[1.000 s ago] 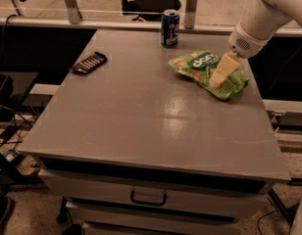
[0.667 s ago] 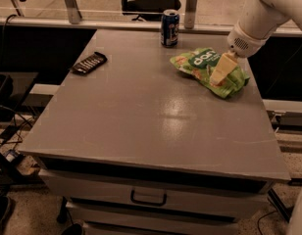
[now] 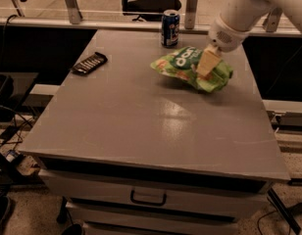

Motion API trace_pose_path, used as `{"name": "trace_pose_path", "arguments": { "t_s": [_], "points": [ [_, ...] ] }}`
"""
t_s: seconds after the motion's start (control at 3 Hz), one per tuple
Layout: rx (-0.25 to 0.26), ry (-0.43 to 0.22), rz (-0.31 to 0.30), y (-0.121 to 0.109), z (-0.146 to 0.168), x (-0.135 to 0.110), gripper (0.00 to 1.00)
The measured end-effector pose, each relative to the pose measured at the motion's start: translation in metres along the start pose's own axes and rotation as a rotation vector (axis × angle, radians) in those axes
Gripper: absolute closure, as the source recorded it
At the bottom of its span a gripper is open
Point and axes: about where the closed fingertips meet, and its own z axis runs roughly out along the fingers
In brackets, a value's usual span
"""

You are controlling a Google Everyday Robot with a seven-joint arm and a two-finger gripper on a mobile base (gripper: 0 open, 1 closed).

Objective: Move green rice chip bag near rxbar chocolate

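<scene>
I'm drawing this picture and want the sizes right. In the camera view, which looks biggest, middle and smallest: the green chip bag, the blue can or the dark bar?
1. green rice chip bag, with the gripper clamped on its right side.
2. blue can, though it stands farthest back.
3. rxbar chocolate, flat and thin.

1. You are looking at the gripper (image 3: 206, 66) reaching down near the far right corner of the table (image 3: 141, 131), its tan fingers (image 3: 208, 61) pinching the green rice chip bag (image 3: 183, 62).
2. The bag is held tilted, its left end casting a shadow on the tabletop beneath it.
3. The rxbar chocolate (image 3: 89, 63) is lying flat by the left edge, toward the far left corner, well apart from the bag.
4. A blue can (image 3: 170, 28) is standing upright at the far edge, just behind the bag.
</scene>
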Motion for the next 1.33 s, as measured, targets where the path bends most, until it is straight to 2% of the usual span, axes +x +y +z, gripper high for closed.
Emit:
{"name": "trace_pose_path", "arguments": {
  "t_s": [0.67,1.0,1.33],
  "points": [
    [-0.058,-0.084,-0.156,0.026,-0.002,-0.083,1.00],
    [-0.116,-0.132,-0.219,0.029,0.016,-0.136,1.00],
    [-0.145,-0.156,-0.255,0.034,0.029,-0.167,1.00]
  ]
}}
